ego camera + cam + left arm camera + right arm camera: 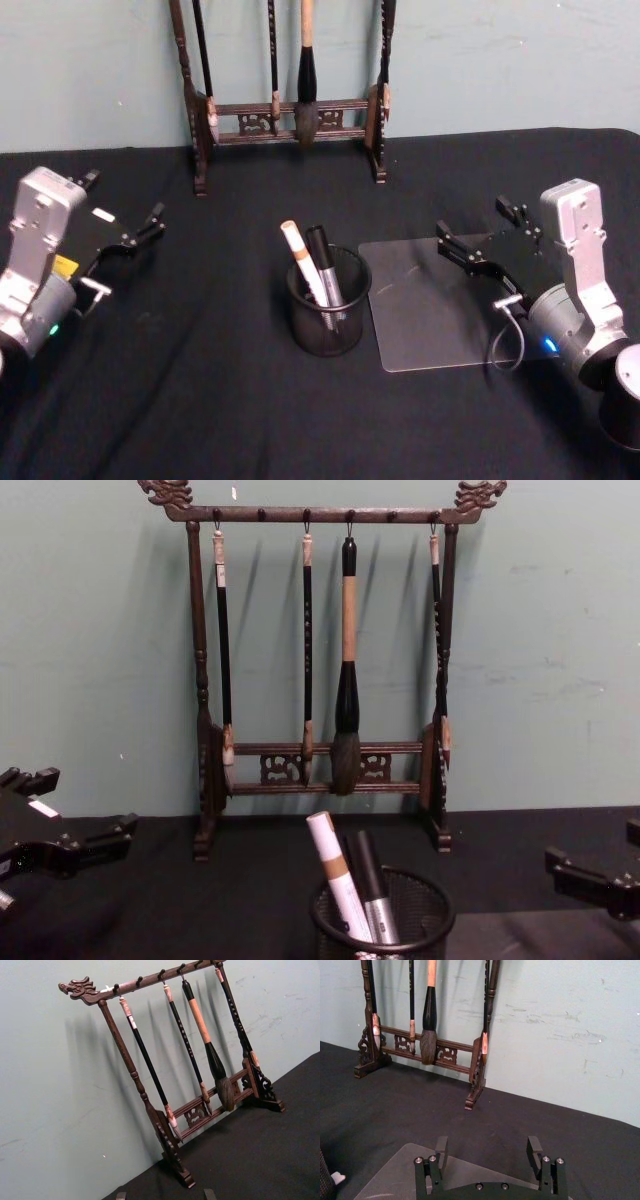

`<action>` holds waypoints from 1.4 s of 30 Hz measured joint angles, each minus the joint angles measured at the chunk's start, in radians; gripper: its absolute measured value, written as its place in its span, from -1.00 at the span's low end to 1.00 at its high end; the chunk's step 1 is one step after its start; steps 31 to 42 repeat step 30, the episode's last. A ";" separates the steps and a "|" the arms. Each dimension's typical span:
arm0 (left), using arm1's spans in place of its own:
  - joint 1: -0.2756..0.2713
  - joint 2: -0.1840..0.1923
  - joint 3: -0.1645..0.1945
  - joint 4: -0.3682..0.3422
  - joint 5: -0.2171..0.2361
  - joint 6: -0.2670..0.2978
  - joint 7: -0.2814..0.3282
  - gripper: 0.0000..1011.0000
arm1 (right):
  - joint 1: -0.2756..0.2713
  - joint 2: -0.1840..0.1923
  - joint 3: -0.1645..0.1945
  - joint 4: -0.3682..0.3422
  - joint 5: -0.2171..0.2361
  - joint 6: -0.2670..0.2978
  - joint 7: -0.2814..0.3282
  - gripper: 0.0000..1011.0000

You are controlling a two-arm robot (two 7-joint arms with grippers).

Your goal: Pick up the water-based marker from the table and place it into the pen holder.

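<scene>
- Start at your left: the left gripper (143, 228) hovers over the black tablecloth (200, 400), well apart from everything on it. Its fingers stand apart with nothing between them. The chest view shows it low at the left edge (95, 840).
- Behind, against the pale green wall (500, 60), you see the wooden brush rack (290, 110) standing upright at the back of the table, with calligraphy brushes (307, 80) hanging from its top bar. The left wrist view shows the rack (170, 1125) with its carved dragon end and four brushes hanging from hooks.
- At the centre, the pen holder (329, 300) stands upright on the cloth, in front of the rack and between the two grippers.
- Inside it, two markers lean side by side: a white marker (303, 262) with a tan band near its top, and a dark marker (327, 266) with a black cap and silvery barrel just beside it on the right. You cannot tell from these views which one is the water-based marker. In the chest view both stick up past the rim of the holder (381, 915).
- Just to the right of the holder, a clear plastic sheet (430, 320) lies flat on the cloth.
- At your right, the right gripper (487, 240) hangs above the far right part of the sheet. Its jaws are spread wide and empty, as the right wrist view shows (490, 1152).
</scene>
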 joint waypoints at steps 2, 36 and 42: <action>0.000 0.000 0.000 0.000 0.000 0.000 0.000 0.98 | 0.000 0.000 0.000 0.000 0.000 0.000 0.000 0.98; 0.000 0.000 0.000 0.000 0.000 0.000 0.000 0.98 | 0.000 0.000 0.000 0.000 0.000 0.000 0.000 0.98; 0.000 0.000 0.000 0.000 0.000 0.000 0.000 0.98 | 0.000 0.000 0.000 0.000 0.000 0.000 0.000 0.98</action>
